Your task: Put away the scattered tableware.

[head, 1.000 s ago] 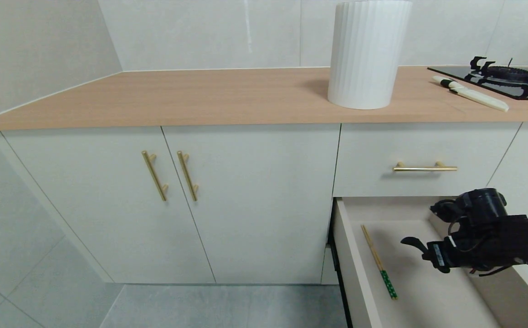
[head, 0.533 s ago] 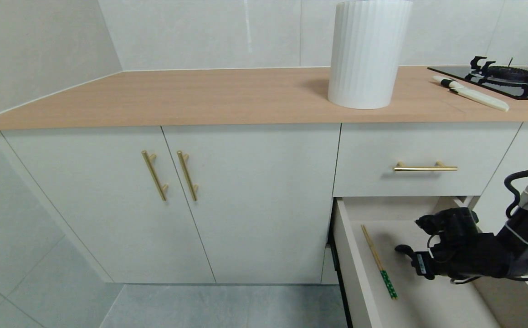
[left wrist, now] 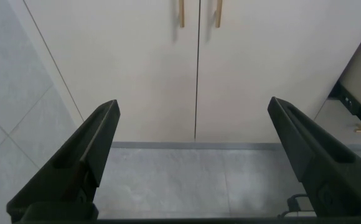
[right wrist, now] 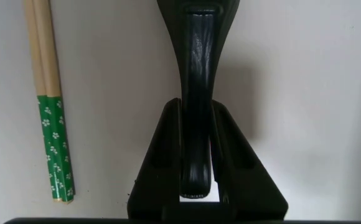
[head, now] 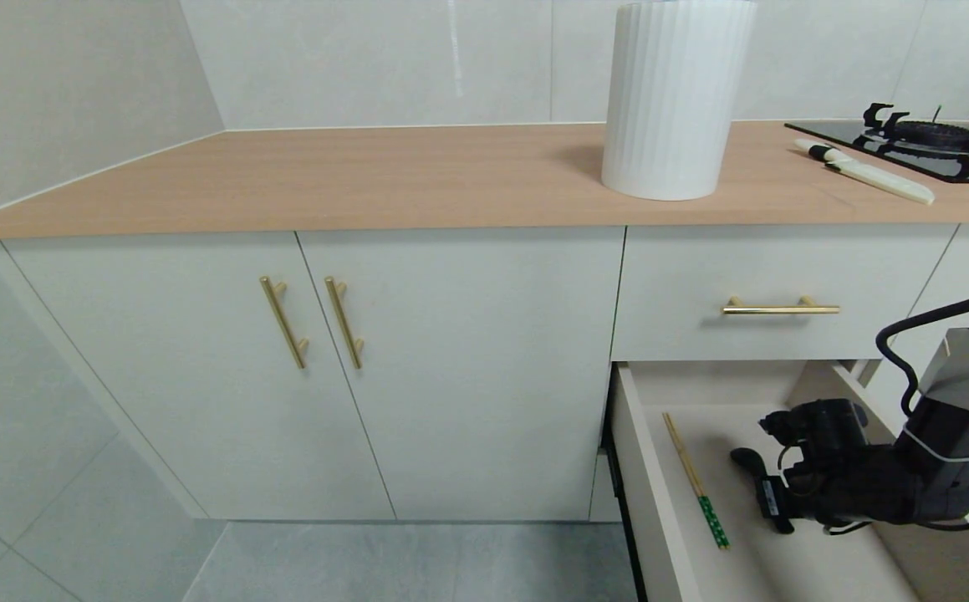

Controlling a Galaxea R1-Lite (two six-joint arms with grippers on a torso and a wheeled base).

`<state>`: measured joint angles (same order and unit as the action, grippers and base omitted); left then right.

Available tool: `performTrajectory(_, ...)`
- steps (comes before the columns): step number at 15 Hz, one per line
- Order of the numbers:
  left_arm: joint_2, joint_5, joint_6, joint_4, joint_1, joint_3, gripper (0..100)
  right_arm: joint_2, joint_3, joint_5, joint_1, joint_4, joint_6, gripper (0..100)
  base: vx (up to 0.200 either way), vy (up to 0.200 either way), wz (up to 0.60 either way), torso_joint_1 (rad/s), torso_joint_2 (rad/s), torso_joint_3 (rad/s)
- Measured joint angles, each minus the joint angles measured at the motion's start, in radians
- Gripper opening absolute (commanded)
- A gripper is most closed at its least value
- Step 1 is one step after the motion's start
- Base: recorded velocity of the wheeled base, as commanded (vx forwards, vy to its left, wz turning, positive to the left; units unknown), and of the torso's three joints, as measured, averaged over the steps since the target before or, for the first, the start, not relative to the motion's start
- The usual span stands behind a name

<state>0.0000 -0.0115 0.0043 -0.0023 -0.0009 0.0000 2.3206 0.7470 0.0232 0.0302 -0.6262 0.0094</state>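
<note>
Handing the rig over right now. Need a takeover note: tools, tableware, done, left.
Left tool: open, empty, facing the cabinet doors.
Right tool: shut on a black utensil, low inside the open drawer.
Done: chopsticks lie in the drawer near its left wall.
Left: release the utensil, then probably fetch the knife from the counter by the stove; drawer not yet closed.

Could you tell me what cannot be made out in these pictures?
Black utensil: its working end is cut off by the right wrist view's edge; in the head view the right gripper covers its middle.
Drawer: front cut off by the head view's bottom edge.
</note>
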Motion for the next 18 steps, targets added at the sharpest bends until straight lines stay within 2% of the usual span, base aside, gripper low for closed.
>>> performTrajectory(2, 0.0, 0.0, 0.0, 0.0, 0.0, 0.0, 100, 0.003, -0.001, 0.0, 0.0, -0.002, 0.0, 0, 0.0, 0.0, 0.0, 0.0, 0.0, 0.0)
performTrajectory(3, 0.0, 0.0, 0.0, 0.0, 0.0, 0.0, 100, 0.003, -0.001, 0.0, -0.001, -0.003, -0.001, 100, 0.0, 0.0, 0.0, 0.0, 0.0, 0.0)
performTrajectory(10, 0.0, 0.0, 0.0, 0.0, 0.0, 0.0, 100, -0.038, -0.016, 0.0, -0.001, -0.001, 0.019, 100, 0.0, 0.0, 0.0, 0.0, 0.0, 0.0)
performTrajectory(15, 0.0, 0.0, 0.0, 0.0, 0.0, 0.0, 100, -0.232, -0.09, -0.002, 0.001, 0.013, 0.032, 100, 0.0, 0.0, 0.0, 0.0, 0.0, 0.0)
performTrajectory(18, 0.0, 0.0, 0.0, 0.0, 0.0, 0.0, 100, -0.42, -0.127, -0.003, 0.005, 0.12, 0.032, 100, 0.0, 0.0, 0.0, 0.0, 0.0, 0.0)
